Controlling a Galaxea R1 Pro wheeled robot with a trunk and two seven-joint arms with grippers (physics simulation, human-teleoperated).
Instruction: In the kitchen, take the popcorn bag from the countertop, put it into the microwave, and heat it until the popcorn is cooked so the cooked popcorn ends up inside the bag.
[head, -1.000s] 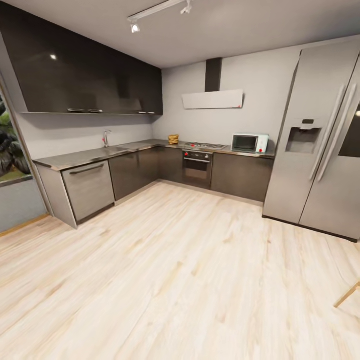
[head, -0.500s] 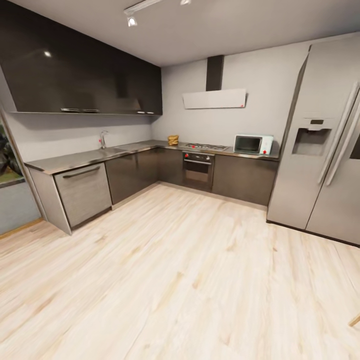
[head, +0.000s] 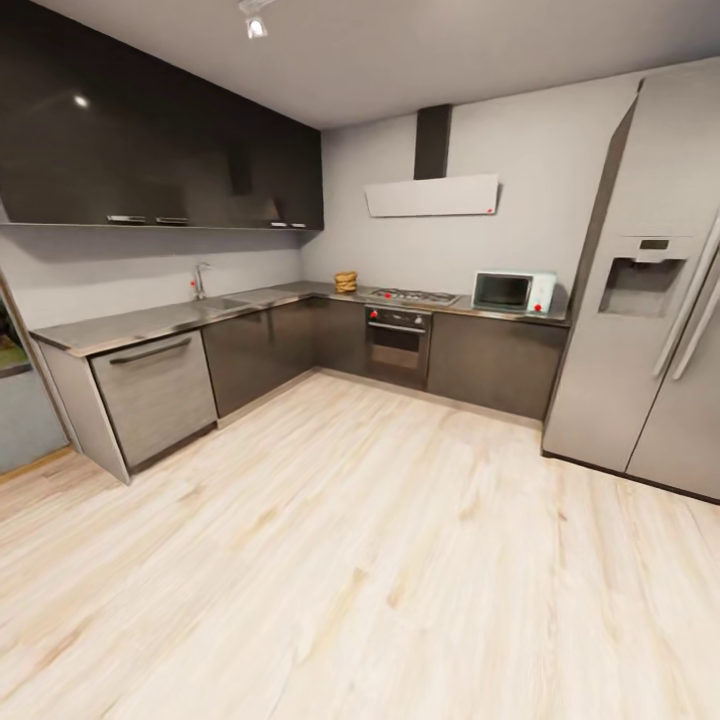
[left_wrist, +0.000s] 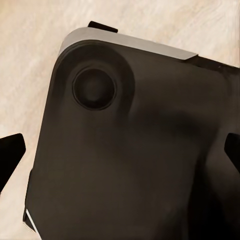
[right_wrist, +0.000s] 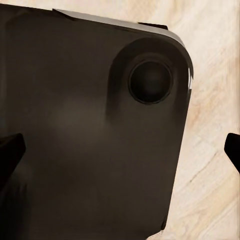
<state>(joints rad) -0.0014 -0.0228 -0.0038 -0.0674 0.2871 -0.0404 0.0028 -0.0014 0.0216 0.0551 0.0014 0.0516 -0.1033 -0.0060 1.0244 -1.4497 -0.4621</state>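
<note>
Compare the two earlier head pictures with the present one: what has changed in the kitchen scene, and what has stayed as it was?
Only the camera moved: the robot rolled forward and turned a little, so the whole view shifted. The fridge slid right, the dishwasher left, and the wooden leg at the lower right left the picture. The popcorn bag stays on the countertop, and the microwave stays shut beside the hob. Nothing was grasped or released.

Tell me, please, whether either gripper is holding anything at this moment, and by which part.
Nothing is held. Both wrist views show fingertips spread wide with only the robot's dark base and floor between them. The popcorn bag sits on the countertop.
</note>
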